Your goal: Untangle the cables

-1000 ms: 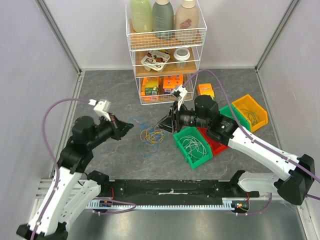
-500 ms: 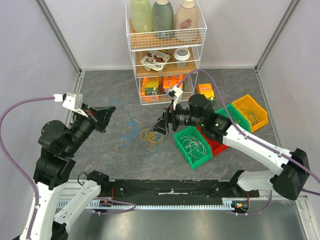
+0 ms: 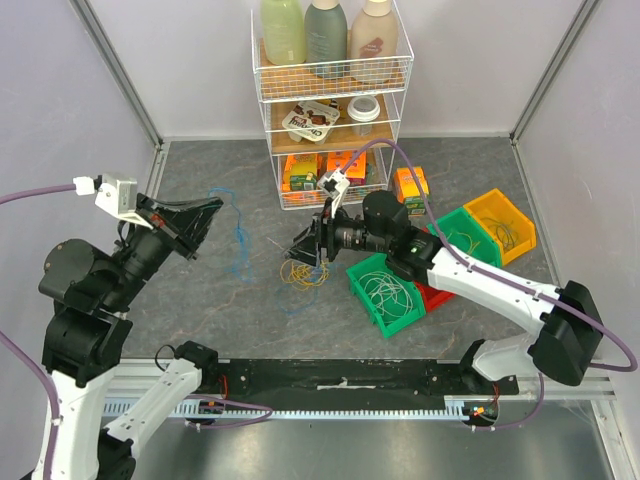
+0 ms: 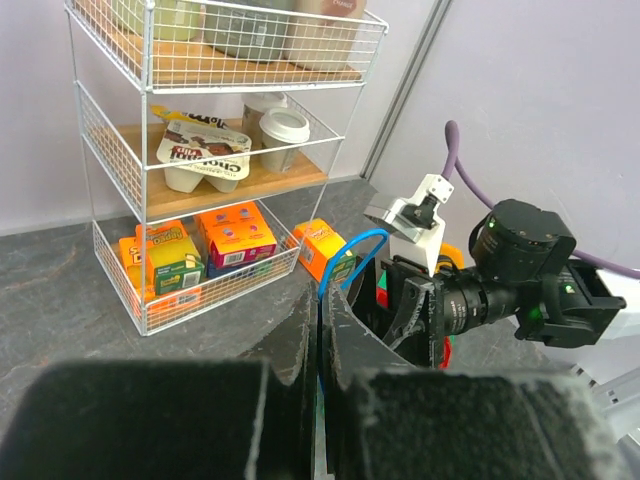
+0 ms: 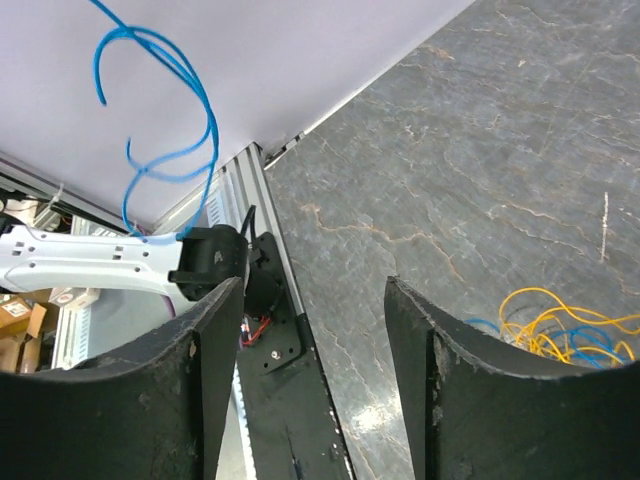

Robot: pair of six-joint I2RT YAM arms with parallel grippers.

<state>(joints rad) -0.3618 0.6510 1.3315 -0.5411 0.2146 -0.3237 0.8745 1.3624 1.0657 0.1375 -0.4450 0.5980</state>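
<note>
Left jaws pinch blue cable [image 3: 240,235], held high over table [image 3: 200,300]; right jaws spread above yellow cable tangle [image 3: 305,272], apparently not touching it.

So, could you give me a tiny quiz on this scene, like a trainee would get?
1. Which colour of cable does the left gripper hold up in the air? A white, B blue, C yellow.
2. True or false: the right gripper has its jaws apart with nothing between them.
3. Fill the gap: the white cables lie in the ___ bin.

Key
1. B, the blue cable, pinched between shut jaws.
2. True.
3. Green: they lie in the green bin nearest the arms.
</note>
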